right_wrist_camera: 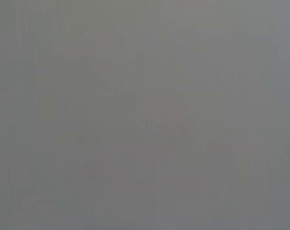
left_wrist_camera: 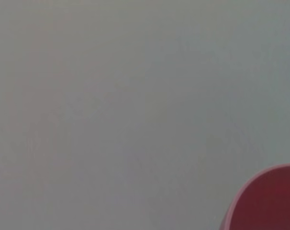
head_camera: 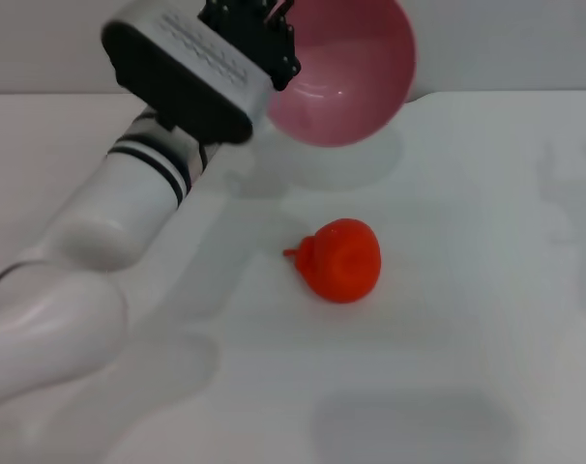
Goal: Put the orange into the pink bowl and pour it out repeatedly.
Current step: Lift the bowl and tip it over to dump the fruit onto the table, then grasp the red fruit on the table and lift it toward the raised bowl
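Observation:
In the head view the orange (head_camera: 342,260) lies on the white table, near the middle, with nothing touching it. Above and behind it the pink bowl (head_camera: 351,82) hangs in the air, tipped on its side so that its empty inside faces me. My left gripper (head_camera: 278,48) holds the bowl by its left rim, shut on it. The left wrist view shows only a curved piece of the pink bowl (left_wrist_camera: 267,201) in one corner. My right gripper is not in any view.
The white table (head_camera: 467,338) spreads around the orange, with soft shadows on it. My left arm (head_camera: 129,203) reaches in from the lower left across that side of the table. The right wrist view is a plain grey blank.

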`<state>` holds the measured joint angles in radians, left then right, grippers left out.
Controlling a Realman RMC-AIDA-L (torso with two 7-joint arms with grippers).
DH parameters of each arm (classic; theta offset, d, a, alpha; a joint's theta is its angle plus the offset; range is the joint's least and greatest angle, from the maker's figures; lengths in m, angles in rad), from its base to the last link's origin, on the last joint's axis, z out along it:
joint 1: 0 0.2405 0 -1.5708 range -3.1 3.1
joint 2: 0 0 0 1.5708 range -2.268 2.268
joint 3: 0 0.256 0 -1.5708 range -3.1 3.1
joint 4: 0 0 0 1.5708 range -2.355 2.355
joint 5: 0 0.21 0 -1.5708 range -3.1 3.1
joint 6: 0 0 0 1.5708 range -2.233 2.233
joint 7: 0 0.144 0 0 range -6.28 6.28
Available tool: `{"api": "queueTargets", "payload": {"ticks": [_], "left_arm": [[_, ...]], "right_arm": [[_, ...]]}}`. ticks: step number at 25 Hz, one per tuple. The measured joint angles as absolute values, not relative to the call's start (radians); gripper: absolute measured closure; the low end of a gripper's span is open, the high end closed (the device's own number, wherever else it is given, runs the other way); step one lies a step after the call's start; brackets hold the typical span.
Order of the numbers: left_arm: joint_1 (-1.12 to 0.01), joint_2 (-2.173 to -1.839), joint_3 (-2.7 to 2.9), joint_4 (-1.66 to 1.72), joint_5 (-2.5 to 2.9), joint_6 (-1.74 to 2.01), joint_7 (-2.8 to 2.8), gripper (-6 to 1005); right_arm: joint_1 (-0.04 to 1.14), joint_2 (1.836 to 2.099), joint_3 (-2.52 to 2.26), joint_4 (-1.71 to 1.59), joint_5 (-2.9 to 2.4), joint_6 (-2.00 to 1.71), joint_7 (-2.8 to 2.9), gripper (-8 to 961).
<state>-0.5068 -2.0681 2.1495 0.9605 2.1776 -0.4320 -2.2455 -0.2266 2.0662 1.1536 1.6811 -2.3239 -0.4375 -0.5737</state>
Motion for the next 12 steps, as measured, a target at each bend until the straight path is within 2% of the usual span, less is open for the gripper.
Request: {"api": "queueTargets", "payload": {"ticks": [12], "left_arm": [[-0.508, -2.063, 1.762, 1.168, 2.113, 0.22, -2.339, 951]], "right_arm": [[-0.228, 2.066, 1.163, 1.657, -2.318, -0.405, -0.574, 453]]}}
